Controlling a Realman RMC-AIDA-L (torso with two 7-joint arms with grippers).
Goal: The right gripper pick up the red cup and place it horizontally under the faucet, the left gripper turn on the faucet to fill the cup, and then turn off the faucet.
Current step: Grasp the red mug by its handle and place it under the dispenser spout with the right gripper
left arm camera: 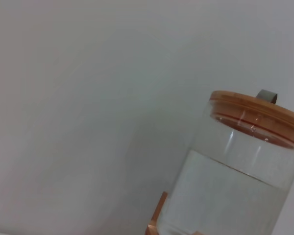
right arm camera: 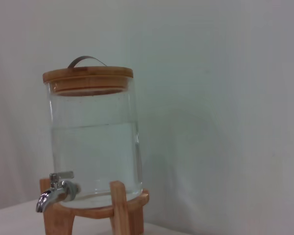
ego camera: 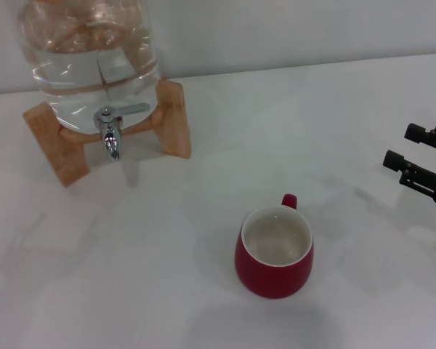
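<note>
The red cup [ego camera: 275,256] stands upright on the white table in the head view, cream inside showing, its small handle pointing to the far side. The chrome faucet [ego camera: 110,132] sticks out of the glass jar [ego camera: 94,65] at the far left, spout down; it also shows in the right wrist view [right arm camera: 56,189]. My right gripper [ego camera: 400,147] is at the right edge, open and empty, well to the right of the cup and apart from it. My left gripper is out of view.
The jar, partly filled with water, rests on a wooden stand [ego camera: 173,120] and has a wooden lid [right arm camera: 88,76]. It also shows in the left wrist view [left arm camera: 240,181]. A pale wall rises behind the table.
</note>
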